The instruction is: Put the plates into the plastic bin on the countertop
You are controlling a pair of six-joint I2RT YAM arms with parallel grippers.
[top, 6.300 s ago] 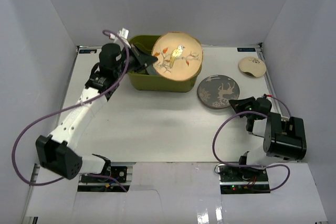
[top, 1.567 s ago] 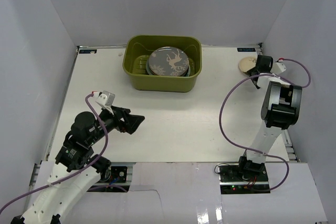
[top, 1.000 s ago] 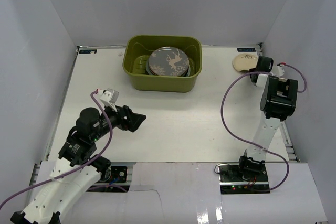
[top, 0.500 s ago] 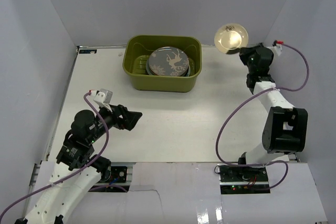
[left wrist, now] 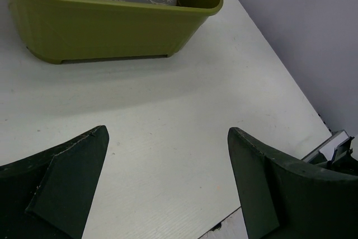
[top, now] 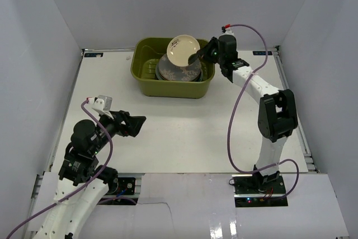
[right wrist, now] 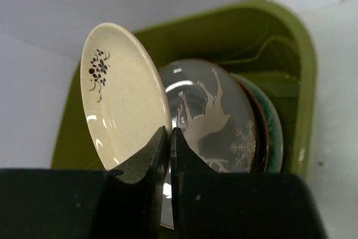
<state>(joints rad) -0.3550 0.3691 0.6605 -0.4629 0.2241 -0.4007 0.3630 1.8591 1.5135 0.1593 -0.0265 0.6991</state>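
The small cream plate (top: 183,50) with a dark sprig hangs tilted on edge above the olive-green plastic bin (top: 173,89), my right gripper (top: 197,57) shut on its rim. In the right wrist view the closed fingers (right wrist: 169,131) pinch the cream plate (right wrist: 120,96) in front of the grey deer plate (right wrist: 212,116), which tops a stack with a teal plate (right wrist: 275,132) inside the bin (right wrist: 293,43). My left gripper (top: 137,122) hovers open and empty high over the countertop (top: 184,127) at the near left, facing the bin (left wrist: 112,26).
White walls close in the table on three sides. The right arm stretches from its base at the near right diagonally to the bin's right end, its purple cable looping over the table. The table's near edge (left wrist: 279,194) lies behind the left fingers.
My right arm has lifted the small cream plate from the back right corner and swung it left, over the bin. The left arm has drawn back a little toward its base.
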